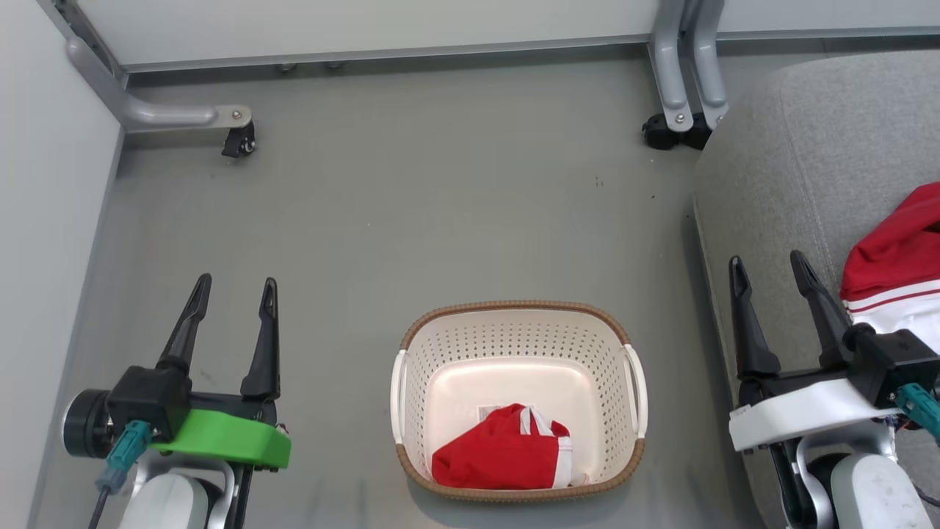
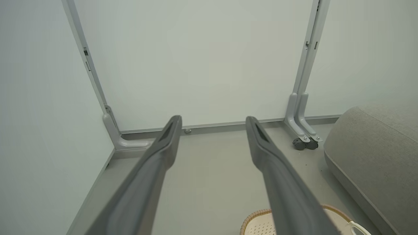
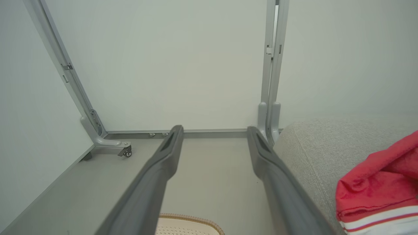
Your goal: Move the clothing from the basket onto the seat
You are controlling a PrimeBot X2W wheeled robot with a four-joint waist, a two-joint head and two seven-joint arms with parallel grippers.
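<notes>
Fingers [image 1: 261, 345] of both grippers stand spread wide and grip nothing. The left gripper [image 1: 236, 283] hovers near-left over the floor [image 1: 440, 206], and the right gripper [image 1: 765, 258] near-right over the seat's [image 1: 793, 147] left edge, both level and pointing far. Between them the basket [image 1: 514, 304] holds one red garment [image 1: 499, 452] at its near end. A second garment [image 1: 892, 250] lies on the seat, just right of the right gripper.
</notes>
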